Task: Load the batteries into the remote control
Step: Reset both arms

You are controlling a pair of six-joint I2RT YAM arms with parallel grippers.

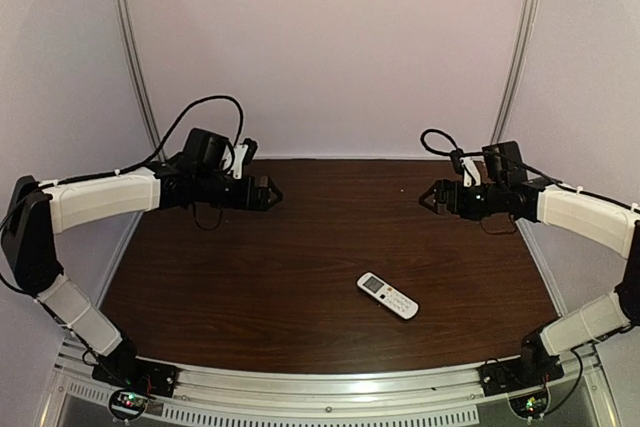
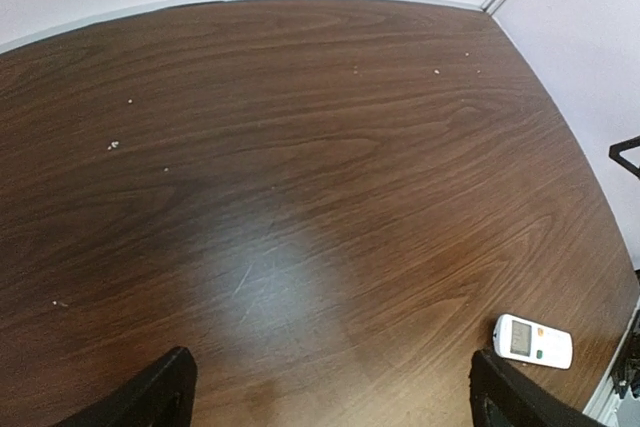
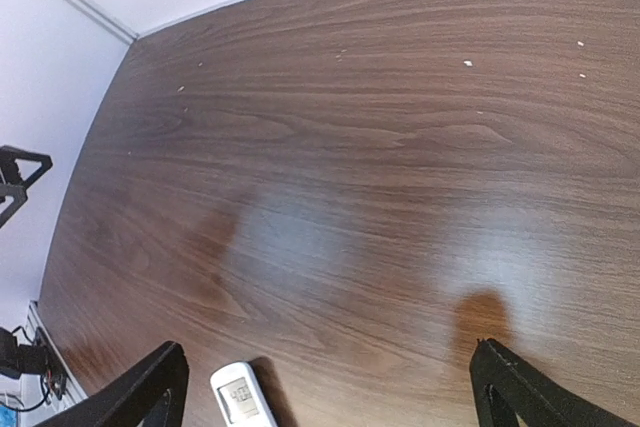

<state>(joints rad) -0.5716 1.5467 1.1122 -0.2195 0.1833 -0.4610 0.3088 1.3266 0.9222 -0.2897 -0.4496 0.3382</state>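
The white remote control (image 1: pixel 387 295) lies face up on the brown table, right of centre and toward the near edge, its grey display window at its far-left end. It also shows in the left wrist view (image 2: pixel 534 340) at lower right and in the right wrist view (image 3: pixel 241 397) at the bottom. No batteries are in view. My left gripper (image 1: pixel 274 193) hovers high over the back left of the table, open and empty; its fingertips (image 2: pixel 160 392) are wide apart. My right gripper (image 1: pixel 425 197) hovers high at the back right, open and empty; its fingertips (image 3: pixel 500 377) are wide apart.
White walls close in the table at the back and sides. A metal rail (image 1: pixel 320 387) with both arm bases runs along the near edge. Small pale specks (image 2: pixel 113 145) dot the far tabletop.
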